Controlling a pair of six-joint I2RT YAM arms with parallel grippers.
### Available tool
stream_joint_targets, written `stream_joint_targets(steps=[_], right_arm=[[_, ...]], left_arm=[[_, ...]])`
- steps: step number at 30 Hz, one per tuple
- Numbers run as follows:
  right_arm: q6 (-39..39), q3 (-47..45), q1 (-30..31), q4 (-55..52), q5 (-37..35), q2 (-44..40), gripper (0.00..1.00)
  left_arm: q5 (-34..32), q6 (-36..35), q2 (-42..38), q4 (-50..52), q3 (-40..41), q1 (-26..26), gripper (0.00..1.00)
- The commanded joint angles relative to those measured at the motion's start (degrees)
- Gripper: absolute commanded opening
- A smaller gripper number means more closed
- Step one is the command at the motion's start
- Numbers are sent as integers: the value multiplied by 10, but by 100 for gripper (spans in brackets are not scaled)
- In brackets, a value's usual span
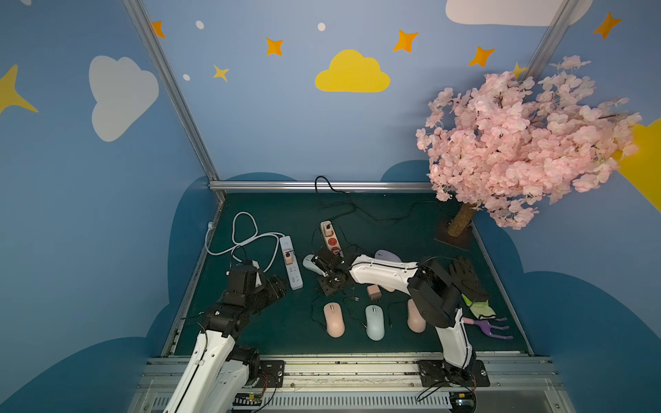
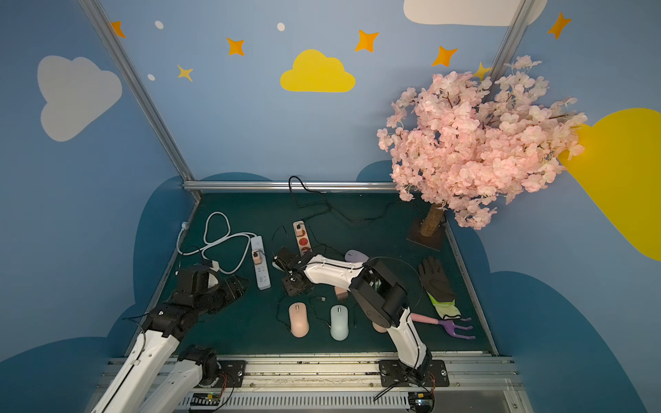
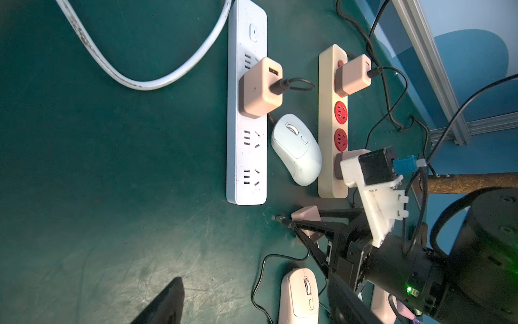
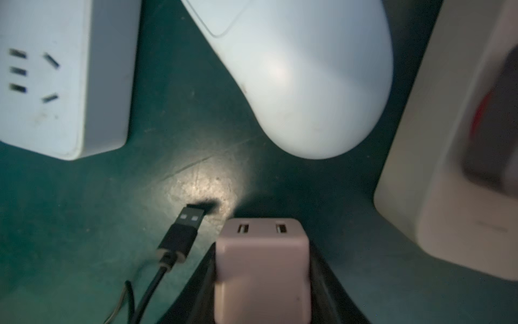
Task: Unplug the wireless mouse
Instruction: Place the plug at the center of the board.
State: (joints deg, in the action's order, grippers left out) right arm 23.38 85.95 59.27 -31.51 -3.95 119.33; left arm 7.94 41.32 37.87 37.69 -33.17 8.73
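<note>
The right claw (image 4: 262, 252) gripped the pink charger block (image 4: 262, 280), whose two USB ports showed open. The black USB plug (image 4: 190, 224) lay loose on the green surface (image 4: 84, 224), just beside the block and apart from it. The pale blue mouse (image 4: 308, 84) sat just ahead of the claw, between the white power strip (image 4: 56, 84) and the cream power strip (image 4: 448, 168). The left claw (image 1: 275, 288) stood wide, holding nothing.
</note>
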Motion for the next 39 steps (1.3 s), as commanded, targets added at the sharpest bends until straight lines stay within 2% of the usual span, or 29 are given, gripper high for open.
stream_joint_targets(steps=[1, 8, 14, 17, 20, 25, 28, 30, 39], right_arm=[[4, 8, 0, 0, 17, 4, 38], [2, 0, 1, -3, 14, -15, 52], [-14, -12, 3, -13, 10, -48, 53], [-62, -21, 5, -6, 6, -70, 51], [-143, -8, 1, -14, 21, -75, 50], [-257, 65, -15, -64, 27, -41, 55], [-298, 126, -31, -96, 31, -5, 65], [-311, 169, -42, -116, 36, 23, 67], [-347, 371, -75, -210, 90, 162, 70]], left_arm=[[8, -10, 1, 4, 5, -3, 80], [9, -10, 4, 5, 4, -4, 81], [18, -9, 17, -6, 3, -4, 81], [31, -6, 29, -22, 4, -4, 81], [50, -6, 54, -45, -1, -18, 81], [155, 10, 94, -114, 5, -83, 81], [206, 24, 108, -148, 10, -125, 80], [241, 35, 112, -173, 18, -154, 80], [281, 28, 163, -208, 0, -208, 79]])
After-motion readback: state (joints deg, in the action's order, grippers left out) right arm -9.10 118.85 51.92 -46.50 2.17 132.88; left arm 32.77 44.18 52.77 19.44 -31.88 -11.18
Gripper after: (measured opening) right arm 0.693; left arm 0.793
